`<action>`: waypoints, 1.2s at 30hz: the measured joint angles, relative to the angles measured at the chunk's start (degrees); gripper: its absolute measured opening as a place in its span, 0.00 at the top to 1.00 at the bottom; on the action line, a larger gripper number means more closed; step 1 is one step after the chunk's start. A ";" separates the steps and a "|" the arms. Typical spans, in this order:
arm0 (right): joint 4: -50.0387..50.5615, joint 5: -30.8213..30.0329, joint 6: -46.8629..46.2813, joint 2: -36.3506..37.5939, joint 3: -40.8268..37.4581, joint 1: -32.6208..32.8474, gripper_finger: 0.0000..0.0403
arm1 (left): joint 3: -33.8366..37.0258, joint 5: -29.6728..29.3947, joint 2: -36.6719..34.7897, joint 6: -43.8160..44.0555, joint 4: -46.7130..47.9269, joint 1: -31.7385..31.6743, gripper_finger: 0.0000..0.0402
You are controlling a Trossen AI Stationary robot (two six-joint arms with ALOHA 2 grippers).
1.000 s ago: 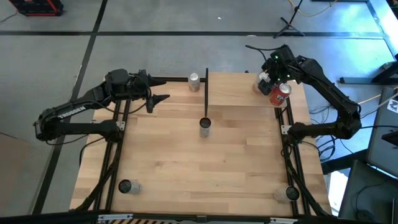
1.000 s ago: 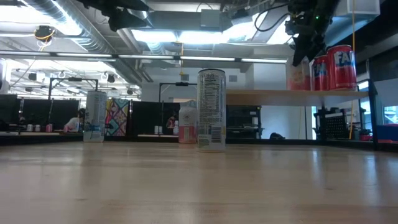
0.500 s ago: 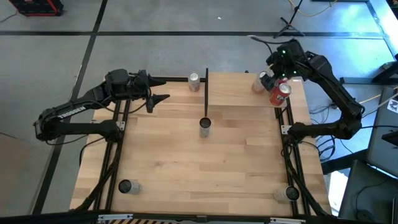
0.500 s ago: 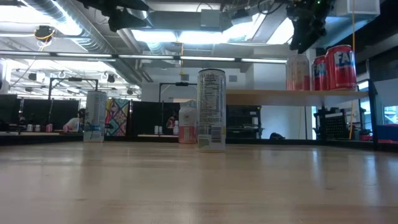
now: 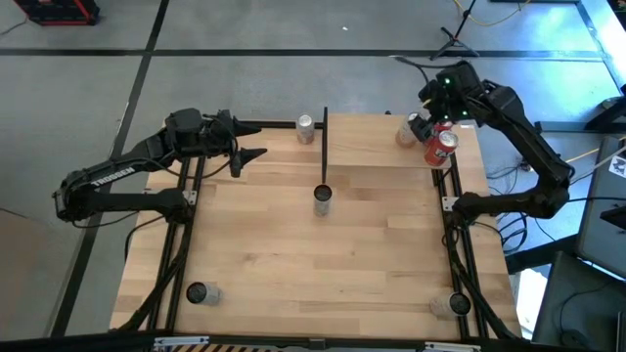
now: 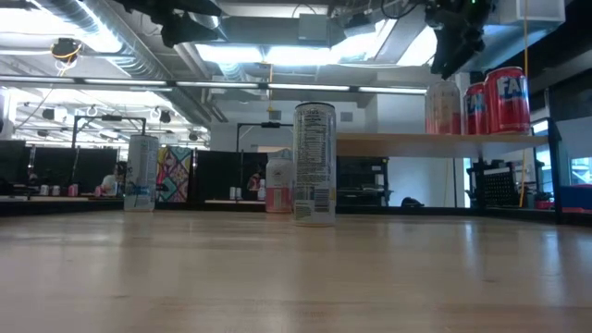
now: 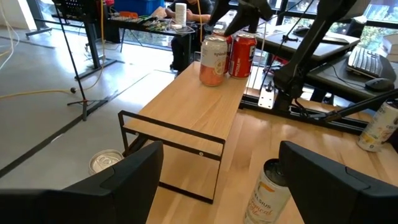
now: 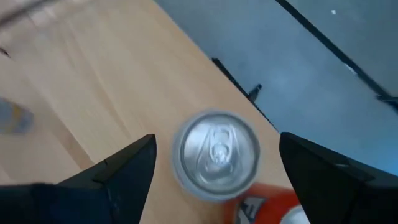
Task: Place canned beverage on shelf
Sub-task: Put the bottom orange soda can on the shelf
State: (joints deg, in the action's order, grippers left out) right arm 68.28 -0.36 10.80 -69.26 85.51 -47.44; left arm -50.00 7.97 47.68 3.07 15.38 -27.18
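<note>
1. High view: the shelf (image 5: 386, 147), a pale plain board edged by thin black posts, fills the surface's 1 o'clock quarter. At its far right corner stand a pale peach can (image 5: 409, 132) and a red can (image 5: 439, 148), side by side. The right gripper (image 5: 437, 101) hovers just above them, jaws spread and empty. The left gripper (image 5: 256, 154) waits near 11 o'clock, jaws open and holding nothing. Four more cans stand off the shelf: one at mid-surface (image 5: 322, 198), one at 12 o'clock (image 5: 306, 125), one at 7 o'clock (image 5: 199, 293), one at 5 o'clock (image 5: 457, 305).

2. Low view: the shelf board is raised; the peach can and two red labels show on top at 2 o'clock. A tall slim can stands upright on the plank-patterned surface.

3. Left wrist view: smooth board, thin black frame, glossy cylindrical cans.

4. Right wrist view: a silver pull-tab lid lies directly between the open fingers, ungripped.

5. Judgement: this placement looks finished; four cans are left.
</note>
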 joint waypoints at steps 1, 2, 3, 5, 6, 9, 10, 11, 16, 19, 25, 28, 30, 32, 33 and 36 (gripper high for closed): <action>0.40 -1.97 0.38 -0.02 -0.02 0.81 0.18 | 0.00 0.00 0.02 0.00 0.00 0.00 0.23; 0.72 -3.34 1.13 -0.04 -0.02 1.65 0.18 | 0.00 0.00 0.00 0.00 0.00 0.00 0.23; 1.04 -4.30 1.71 -0.04 -0.02 2.45 0.18 | 0.00 0.00 0.00 0.00 0.00 0.00 0.23; 1.03 -5.49 2.87 -0.04 -0.02 4.03 0.18 | 0.00 -0.04 0.00 0.00 0.00 0.00 0.23; 0.92 -6.37 3.37 -0.04 -0.02 4.83 0.18 | 0.00 -0.24 0.00 0.00 0.00 0.00 0.23; 0.84 -10.80 4.69 -0.54 -0.02 7.63 0.19 | -0.01 -1.61 0.00 0.00 0.00 0.00 0.23; 0.86 -12.65 4.69 -0.88 -0.02 8.39 0.19 | -0.01 -1.82 0.01 0.00 0.01 0.00 0.23; 0.90 -14.27 4.71 -1.19 -0.02 9.03 0.18 | 0.00 -2.01 0.00 0.00 0.00 0.00 0.23; 0.88 -16.45 5.05 -2.35 -0.08 10.45 0.19 | 0.00 -2.73 0.00 -0.01 0.01 0.00 0.23; 0.87 -17.68 5.54 -3.29 -0.08 10.47 0.19 | 0.00 -2.73 0.00 0.00 0.00 0.00 0.23; 1.54 -19.63 5.45 -4.13 -0.08 10.36 0.19 | 0.00 -2.74 0.02 1.28 0.02 0.00 0.23; 2.73 -19.65 5.63 -4.08 -0.08 10.36 0.19 | 0.00 -2.75 0.02 1.42 0.02 0.00 0.23; 3.91 -19.96 6.09 -4.08 -0.08 10.36 0.19 | 0.00 -2.73 0.00 1.40 0.02 0.00 0.23; 4.10 -20.26 6.18 -4.08 -0.08 10.36 0.19 | 0.00 -2.75 0.00 1.38 0.02 0.00 0.23; 4.47 -20.41 6.18 -4.08 -0.08 10.36 0.19 | 0.00 -2.74 0.00 1.36 0.03 0.00 0.23; 6.08 -20.75 6.20 -4.08 -0.08 10.36 0.19 | 0.00 -2.73 0.02 1.36 0.04 0.00 0.23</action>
State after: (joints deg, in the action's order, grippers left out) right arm 74.36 -21.11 16.99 -73.34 85.43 -37.08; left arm -50.00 5.23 47.70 4.43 15.42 -27.18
